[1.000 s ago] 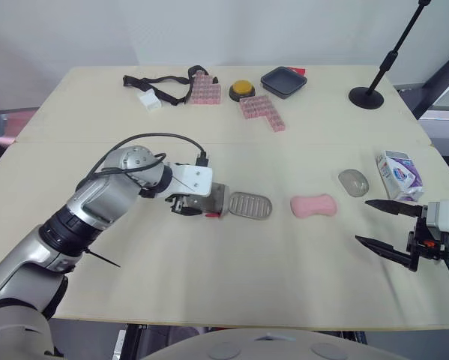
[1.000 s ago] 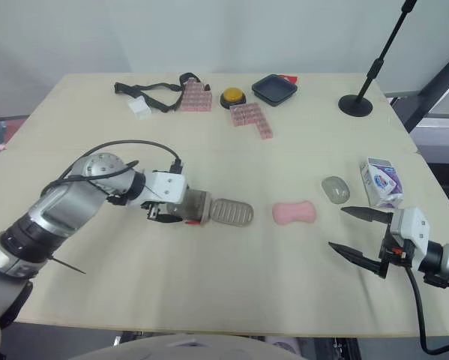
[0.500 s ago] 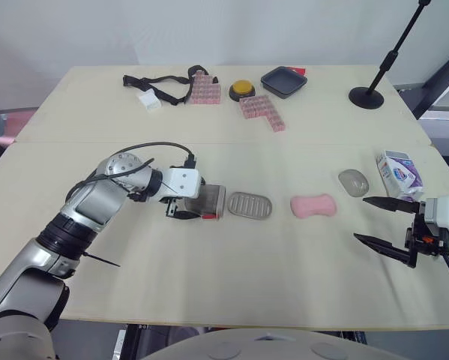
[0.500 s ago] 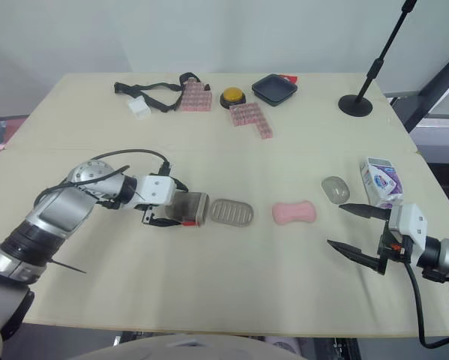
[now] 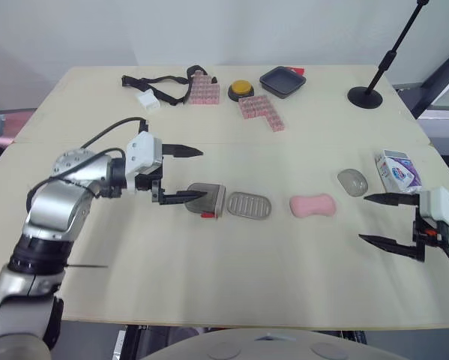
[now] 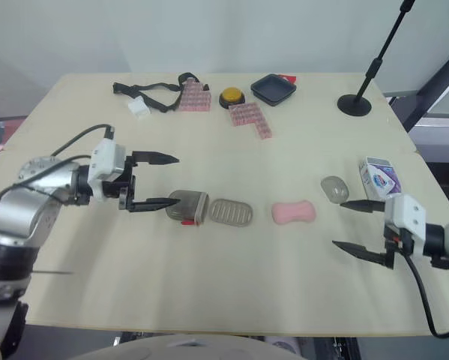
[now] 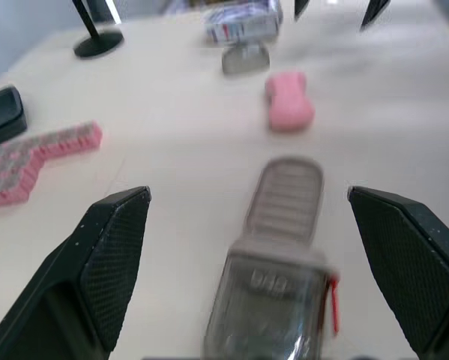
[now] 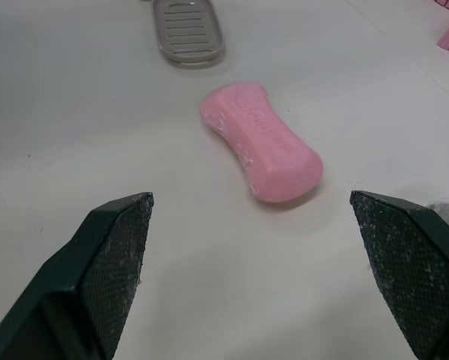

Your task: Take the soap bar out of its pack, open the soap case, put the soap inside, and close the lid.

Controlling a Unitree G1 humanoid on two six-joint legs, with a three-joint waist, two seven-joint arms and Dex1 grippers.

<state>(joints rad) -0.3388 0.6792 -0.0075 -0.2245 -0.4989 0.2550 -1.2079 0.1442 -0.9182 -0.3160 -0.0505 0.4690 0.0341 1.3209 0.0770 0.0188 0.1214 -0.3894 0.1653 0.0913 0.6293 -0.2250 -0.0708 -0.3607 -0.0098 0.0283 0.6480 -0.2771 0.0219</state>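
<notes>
Soap: the pink soap bar (image 5: 313, 204) lies bare on the table (image 5: 209, 277), right of centre, between the soap case (image 5: 231, 202) on its left and a small grey oval piece (image 5: 352, 181) on its far right side.
Pack: the soap pack (image 5: 398, 172) stands at the right edge, well apart from the bar.
Case: it appears to lie open. The clear domed half (image 5: 207, 199) is on the left and the ribbed half (image 5: 249, 205) on the right, with a red tab (image 5: 207, 215) at the near side.
Left gripper: the left gripper (image 5: 203, 173) is spread wide and empty. Its near finger is well above the clear half, not touching it.
Right gripper: the right gripper (image 5: 363, 219) is also wide and empty, near the right edge, aimed at the bar from some way off.
Stage: judged from the layout, unpacking and opening look done, and loading the bar comes next.
Handling: the bar is probably light and firm, with a smooth skin that may slip under hard pads.
Where to hold: the narrowed waist looks the safest grip, across the short width.
Risk: the light plastic case could skid when the bar is pressed in, so the left gripper may need to steady it.
Far side: a black strap (image 5: 158, 81), pink blocks (image 5: 263, 111), a yellow button (image 5: 242, 89) and a dark tray (image 5: 283, 81) sit clear of the work.
</notes>
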